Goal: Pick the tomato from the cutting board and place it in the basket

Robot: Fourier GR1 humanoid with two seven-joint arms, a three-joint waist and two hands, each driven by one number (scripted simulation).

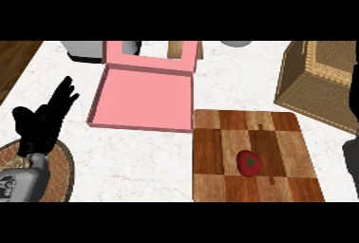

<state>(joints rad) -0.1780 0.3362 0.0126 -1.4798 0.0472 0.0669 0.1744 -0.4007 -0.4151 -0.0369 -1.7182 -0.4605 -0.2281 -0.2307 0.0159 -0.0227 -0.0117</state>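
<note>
Our left hand [43, 124] rests open, fingers up, at the left edge; our right hand [353, 163] is a dark sliver whose state we cannot tell. Near its left the tomato [250, 163] lies on the cutting board [210, 142]; we judge it light, smooth and bruisable, best cupped round its middle. The basket [316, 80] stands just beyond that hand with nothing between, and the pink box [144, 99] sits well left.

You see the red tomato [250, 163] lying on the checkered wooden board [210, 147], near its middle. The wicker basket [316, 83] stands just beyond the board's right corner.
</note>
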